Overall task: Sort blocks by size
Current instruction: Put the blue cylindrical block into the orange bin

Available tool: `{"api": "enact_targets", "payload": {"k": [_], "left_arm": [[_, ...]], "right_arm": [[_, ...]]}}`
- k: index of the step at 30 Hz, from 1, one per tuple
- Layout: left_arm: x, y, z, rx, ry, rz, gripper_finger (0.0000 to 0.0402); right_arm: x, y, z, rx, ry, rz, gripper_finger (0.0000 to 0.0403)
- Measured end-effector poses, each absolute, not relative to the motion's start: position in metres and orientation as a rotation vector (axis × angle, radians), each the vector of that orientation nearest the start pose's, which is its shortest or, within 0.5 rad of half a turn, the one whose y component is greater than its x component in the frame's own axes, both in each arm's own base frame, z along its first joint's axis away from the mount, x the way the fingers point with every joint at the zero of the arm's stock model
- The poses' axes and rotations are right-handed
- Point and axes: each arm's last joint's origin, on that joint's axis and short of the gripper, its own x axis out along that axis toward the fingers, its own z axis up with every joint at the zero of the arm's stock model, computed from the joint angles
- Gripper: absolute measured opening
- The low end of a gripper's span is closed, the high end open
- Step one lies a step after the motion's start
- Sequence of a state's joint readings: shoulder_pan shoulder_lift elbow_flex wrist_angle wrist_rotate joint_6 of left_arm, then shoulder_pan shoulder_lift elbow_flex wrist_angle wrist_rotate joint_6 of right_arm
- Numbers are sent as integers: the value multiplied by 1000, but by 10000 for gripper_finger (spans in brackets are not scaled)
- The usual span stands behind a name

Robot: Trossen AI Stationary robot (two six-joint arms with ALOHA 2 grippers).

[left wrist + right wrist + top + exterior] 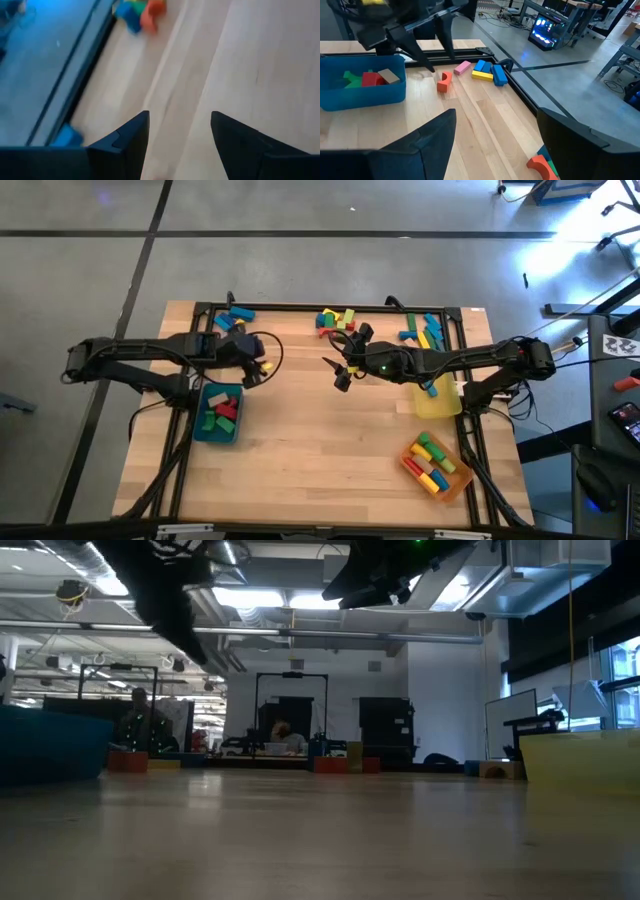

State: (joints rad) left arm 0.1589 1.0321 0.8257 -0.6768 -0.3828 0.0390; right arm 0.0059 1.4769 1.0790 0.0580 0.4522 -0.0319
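Smooth wooden table (320,440), painted blocks (338,318), teal tray (200,428)

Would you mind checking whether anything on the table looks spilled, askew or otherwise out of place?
Nothing is damaged or spilled. The only loose ends are unsorted blocks along the table's far edge, in three small heaps outside the trays. The teal tray, yellow tray and orange tray sit flat.

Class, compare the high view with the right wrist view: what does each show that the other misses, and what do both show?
High view only: the yellow tray and the orange tray with blocks in it. Right wrist view only: a lit computer beyond the table. Both: the teal tray holding blocks, the left gripper near it, and the open right gripper.
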Motion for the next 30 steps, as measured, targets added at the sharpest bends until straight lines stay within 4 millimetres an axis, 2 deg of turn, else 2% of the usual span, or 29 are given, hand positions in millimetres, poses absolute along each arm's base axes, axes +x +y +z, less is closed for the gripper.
{"api": "enact_targets", "payload": {"k": [8,13,18,22,27,30], "left_arm": [[201,41,259,210,667,406,196],[195,44,259,233,538,383,196],[182,52,259,261,529,421,196],[174,57,263,223,441,459,196],[171,58,260,195,366,455,196],[172,61,260,219,332,465,196]], "right_arm": [[333,-11,295,-112,345,-436,280],[332,-12,296,-121,342,-487,280],[331,-19,294,-99,352,-561,280],[326,-34,288,-35,400,-646,280],[315,-65,278,69,508,-760,280],[306,-83,279,133,605,-799,280]]}}
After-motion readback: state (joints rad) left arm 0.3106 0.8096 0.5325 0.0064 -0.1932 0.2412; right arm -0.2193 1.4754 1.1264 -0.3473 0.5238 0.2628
